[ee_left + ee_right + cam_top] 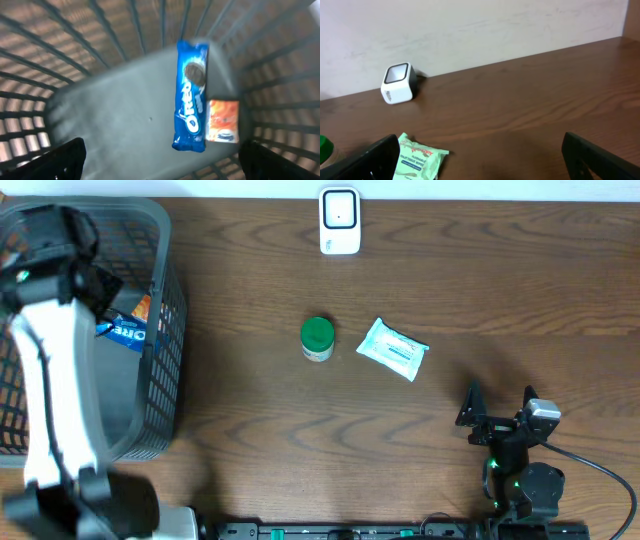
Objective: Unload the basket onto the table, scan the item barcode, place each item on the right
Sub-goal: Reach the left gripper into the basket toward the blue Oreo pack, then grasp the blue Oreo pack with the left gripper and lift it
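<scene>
Blue Oreo pack [190,95] lies untouched in the basket [165,330], under the left end effector [167,162], spread wide and empty; right end effector [498,405] also released, idle. Nothing sits at the scanner [339,220]; pickup and scan remain.

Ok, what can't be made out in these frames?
Blue Oreo biscuit pack: no barcode showing, left wrist; overhead, the white left arm partly covers it.
Small orange packet: print blurred, left wrist.
Green-lidded jar: cut by the left edge, right wrist.
White box scanner: window detail too small, overhead.
</scene>
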